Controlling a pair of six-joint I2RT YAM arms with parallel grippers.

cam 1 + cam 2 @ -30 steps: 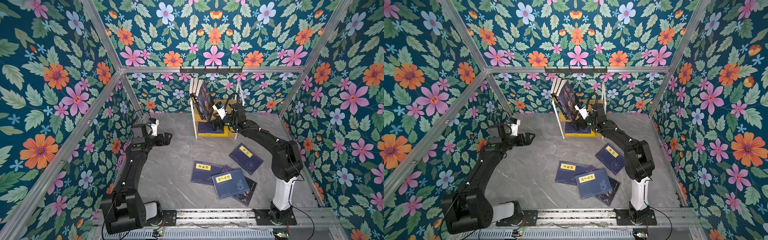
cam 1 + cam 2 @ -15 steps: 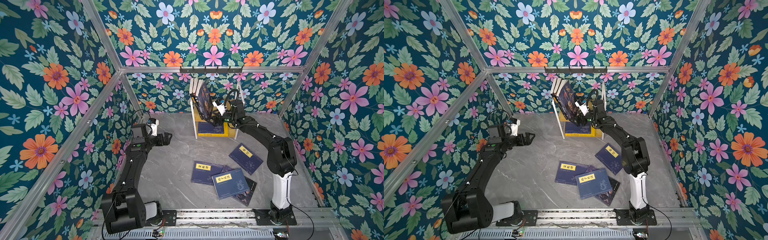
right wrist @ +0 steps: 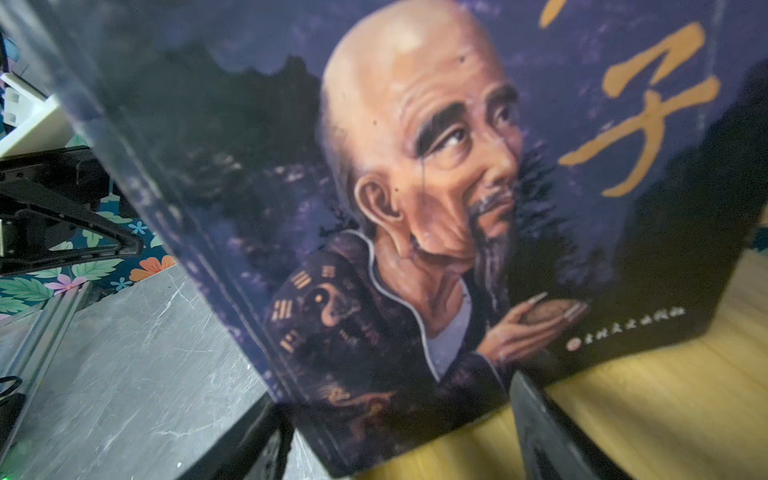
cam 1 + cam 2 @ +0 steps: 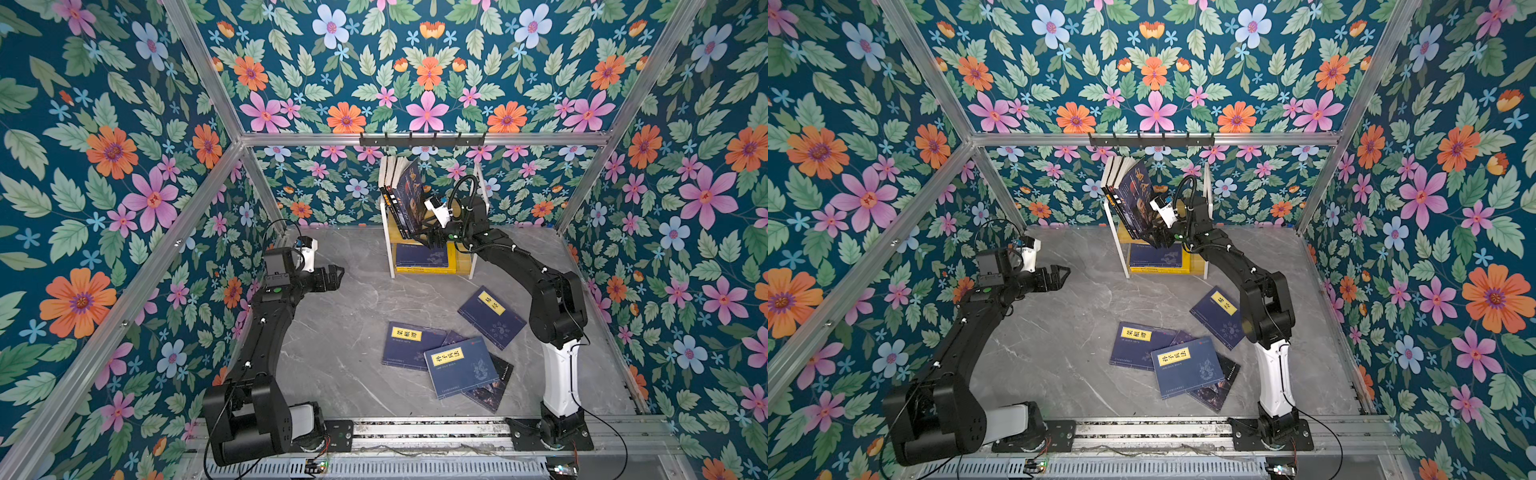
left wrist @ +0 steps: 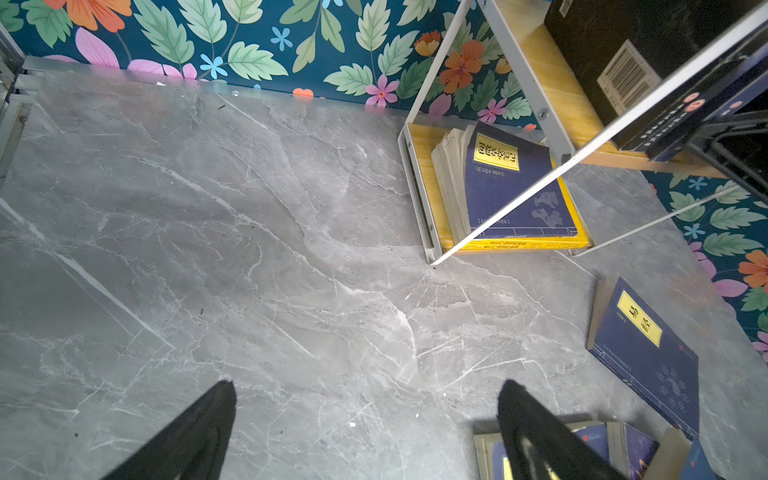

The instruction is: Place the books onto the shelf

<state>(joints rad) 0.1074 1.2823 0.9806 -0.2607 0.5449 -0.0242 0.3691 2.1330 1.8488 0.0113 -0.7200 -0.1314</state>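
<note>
The shelf [image 4: 390,257] stands at the back wall. Several dark books [image 4: 401,195] lean upright on its upper board [image 3: 623,395]. A navy book [image 4: 422,255] lies on yellow ones on the lower tier. My right gripper [image 4: 432,239] [image 3: 395,390] is at the upper tier, open, and its fingers straddle the lower corner of the outermost dark book [image 3: 415,208], whose cover shows a bald old man. Three navy books [image 4: 492,316] [image 4: 409,345] [image 4: 461,365] and a dark one [image 4: 494,386] lie on the grey table. My left gripper [image 4: 334,274] [image 5: 368,384] hangs open and empty over the table, left of the shelf.
A black hook rail [image 4: 422,139] runs along the back frame above the shelf. Flowered walls with aluminium posts close in the table on three sides. Both arm bases sit on the front rail [image 4: 415,432]. Bare grey marble [image 4: 345,332] lies between my left arm and the loose books.
My right gripper has moved in closer to the leaning dark book and its jaws have narrowed somewhat. The left arm has stayed still.
</note>
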